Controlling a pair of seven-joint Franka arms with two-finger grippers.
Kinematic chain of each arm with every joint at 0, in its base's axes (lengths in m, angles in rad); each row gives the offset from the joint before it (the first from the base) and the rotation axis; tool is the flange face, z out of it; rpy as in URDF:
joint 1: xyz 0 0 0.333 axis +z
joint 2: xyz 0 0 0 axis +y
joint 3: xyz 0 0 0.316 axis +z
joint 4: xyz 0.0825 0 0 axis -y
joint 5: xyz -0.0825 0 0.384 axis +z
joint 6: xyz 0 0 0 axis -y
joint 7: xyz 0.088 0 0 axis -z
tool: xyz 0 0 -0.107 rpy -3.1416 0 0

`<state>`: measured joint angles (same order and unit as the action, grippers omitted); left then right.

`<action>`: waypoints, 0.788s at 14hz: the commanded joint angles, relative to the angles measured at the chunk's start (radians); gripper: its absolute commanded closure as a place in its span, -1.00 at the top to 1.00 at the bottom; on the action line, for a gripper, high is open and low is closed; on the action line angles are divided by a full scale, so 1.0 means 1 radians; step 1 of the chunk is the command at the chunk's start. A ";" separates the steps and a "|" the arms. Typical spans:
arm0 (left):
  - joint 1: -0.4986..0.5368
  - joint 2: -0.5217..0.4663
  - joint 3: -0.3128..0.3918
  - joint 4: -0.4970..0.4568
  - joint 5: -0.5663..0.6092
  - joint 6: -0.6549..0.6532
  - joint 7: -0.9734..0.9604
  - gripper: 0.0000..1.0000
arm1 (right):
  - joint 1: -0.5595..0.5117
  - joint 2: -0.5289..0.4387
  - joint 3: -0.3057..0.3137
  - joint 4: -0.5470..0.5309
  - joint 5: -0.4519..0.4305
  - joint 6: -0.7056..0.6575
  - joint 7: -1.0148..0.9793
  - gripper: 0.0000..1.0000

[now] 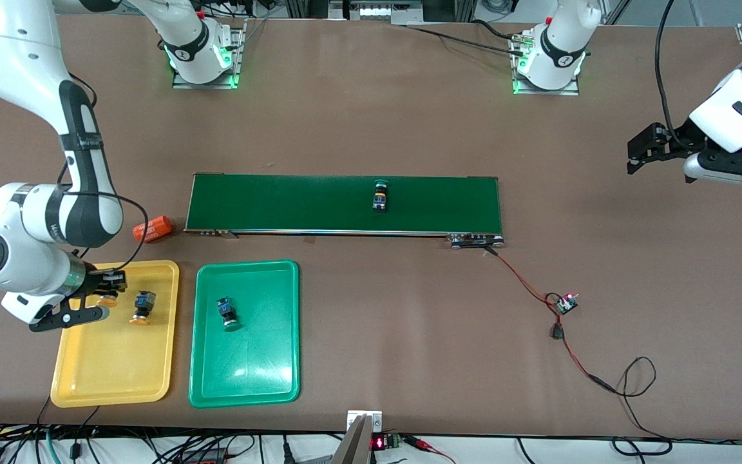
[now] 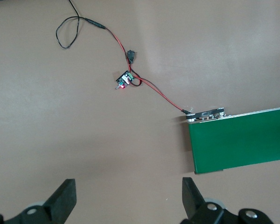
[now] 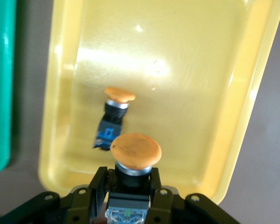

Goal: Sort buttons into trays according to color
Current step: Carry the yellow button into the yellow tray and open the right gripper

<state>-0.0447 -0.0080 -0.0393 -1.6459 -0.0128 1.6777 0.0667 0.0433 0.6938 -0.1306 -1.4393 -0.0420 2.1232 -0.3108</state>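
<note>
- Front view first: your right gripper (image 1: 97,298) hangs over the yellow tray (image 1: 113,380), at the tray's end nearest the conveyor belt (image 1: 294,203).
- Right wrist view confirms it: the fingers (image 3: 99,183) pinch a yellow-capped button (image 3: 135,151) by its body, cap pointing out over the tray.
- A second yellow-capped button (image 1: 143,307) lies on its side in that tray, just beside the held one.
- One green-capped button (image 1: 227,312) lies in the green tray (image 1: 245,380).
- Another green-capped button (image 1: 380,195) sits on the belt, near its middle.
- Your left gripper (image 2: 130,198) waits up over bare table at the left arm's end, jaws spread wide, nothing between them.
</note>
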 commanded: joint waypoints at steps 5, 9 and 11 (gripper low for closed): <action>0.000 0.002 0.006 0.020 -0.015 -0.021 0.021 1.00 | -0.094 0.073 0.028 -0.004 0.025 0.184 -0.237 -1.00; 0.000 0.002 0.006 0.018 -0.015 -0.021 0.021 1.00 | -0.102 0.093 0.031 -0.050 0.033 0.271 -0.306 -0.97; -0.001 0.002 0.006 0.020 -0.015 -0.021 0.019 1.00 | -0.109 0.090 0.034 -0.076 0.033 0.300 -0.304 -0.11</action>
<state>-0.0446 -0.0080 -0.0390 -1.6457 -0.0128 1.6769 0.0667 -0.0431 0.8023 -0.1172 -1.4793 -0.0268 2.3888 -0.5817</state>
